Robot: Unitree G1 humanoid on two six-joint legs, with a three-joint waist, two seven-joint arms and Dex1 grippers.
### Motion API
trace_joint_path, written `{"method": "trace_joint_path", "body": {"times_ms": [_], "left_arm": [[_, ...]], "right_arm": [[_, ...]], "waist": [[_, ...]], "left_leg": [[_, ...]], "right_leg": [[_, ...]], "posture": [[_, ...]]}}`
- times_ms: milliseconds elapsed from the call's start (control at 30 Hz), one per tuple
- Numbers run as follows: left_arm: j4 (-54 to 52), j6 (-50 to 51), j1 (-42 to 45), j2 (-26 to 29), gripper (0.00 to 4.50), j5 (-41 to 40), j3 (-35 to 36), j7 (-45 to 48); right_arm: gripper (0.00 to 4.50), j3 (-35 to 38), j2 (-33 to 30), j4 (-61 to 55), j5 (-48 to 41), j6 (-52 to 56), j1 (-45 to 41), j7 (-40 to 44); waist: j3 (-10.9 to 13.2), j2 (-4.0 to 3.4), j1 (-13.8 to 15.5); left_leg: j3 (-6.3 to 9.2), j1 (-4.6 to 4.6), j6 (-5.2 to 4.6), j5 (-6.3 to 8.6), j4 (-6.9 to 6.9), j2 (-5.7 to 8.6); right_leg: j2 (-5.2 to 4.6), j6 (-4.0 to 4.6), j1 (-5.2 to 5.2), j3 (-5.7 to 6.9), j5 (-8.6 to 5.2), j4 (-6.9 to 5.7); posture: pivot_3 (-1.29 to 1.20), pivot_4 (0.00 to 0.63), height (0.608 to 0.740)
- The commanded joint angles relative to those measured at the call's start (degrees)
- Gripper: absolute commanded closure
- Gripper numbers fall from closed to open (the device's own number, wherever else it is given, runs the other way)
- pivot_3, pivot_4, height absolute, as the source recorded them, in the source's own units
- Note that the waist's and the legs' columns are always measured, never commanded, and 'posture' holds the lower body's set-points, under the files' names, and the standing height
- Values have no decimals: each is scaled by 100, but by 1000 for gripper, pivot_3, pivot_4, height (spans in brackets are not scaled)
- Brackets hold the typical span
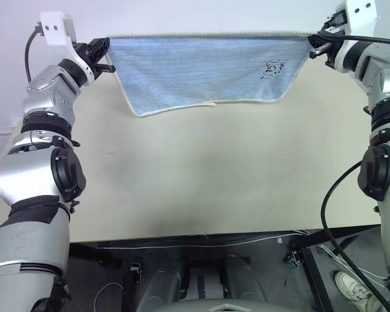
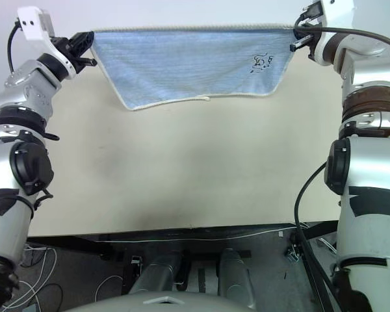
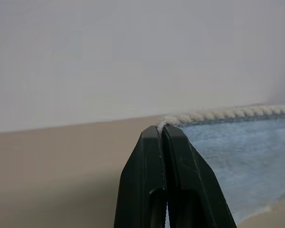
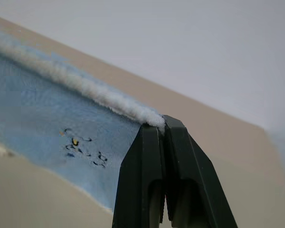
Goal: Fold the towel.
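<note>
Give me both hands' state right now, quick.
Left hand: closed, pinching one top corner of the towel.
Right hand: closed, pinching the other top corner.

Silver-grey arms with black joint rings and round black elbow caps; white camera blocks sit at the wrists, black cables looping alongside both arms.
</note>
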State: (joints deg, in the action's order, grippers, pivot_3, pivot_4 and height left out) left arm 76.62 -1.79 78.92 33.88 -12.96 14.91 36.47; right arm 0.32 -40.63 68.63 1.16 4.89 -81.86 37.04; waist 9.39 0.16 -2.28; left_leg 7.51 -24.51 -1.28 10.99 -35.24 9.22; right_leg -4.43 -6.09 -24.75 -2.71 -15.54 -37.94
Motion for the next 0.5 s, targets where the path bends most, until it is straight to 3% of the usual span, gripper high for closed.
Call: {"method": "trace_joint_path", "body": {"times_ms": [33, 300, 500], "left_arm": [[-16, -335, 57, 297, 4473, 206, 98, -63], [-145, -290, -355, 657, 4473, 370, 15, 1535], [-274, -52, -494, 1096, 4473, 331, 44, 2474]], "right_arm": [[4500, 18, -360, 9, 160, -371, 6, 131], [4500, -4, -1089, -1016, -9, -354, 934, 2036], [4500, 80, -1657, -2225, -299, 283, 1819, 3181]], "waist": [[0, 0, -18], [0, 0, -29], [1, 0, -26]], "left_leg": [[0, 0, 0, 0, -1, 0], [-6, 0, -8, 4, -2, 0], [-7, 0, -8, 4, -11, 0]], "right_leg": [[0, 0, 0, 0, 0, -2], [2, -1, -4, 2, 0, -6], [2, -1, -5, 2, -1, -15]], "posture": [[0, 150, 740], [0, 150, 740], [0, 150, 740]]}}
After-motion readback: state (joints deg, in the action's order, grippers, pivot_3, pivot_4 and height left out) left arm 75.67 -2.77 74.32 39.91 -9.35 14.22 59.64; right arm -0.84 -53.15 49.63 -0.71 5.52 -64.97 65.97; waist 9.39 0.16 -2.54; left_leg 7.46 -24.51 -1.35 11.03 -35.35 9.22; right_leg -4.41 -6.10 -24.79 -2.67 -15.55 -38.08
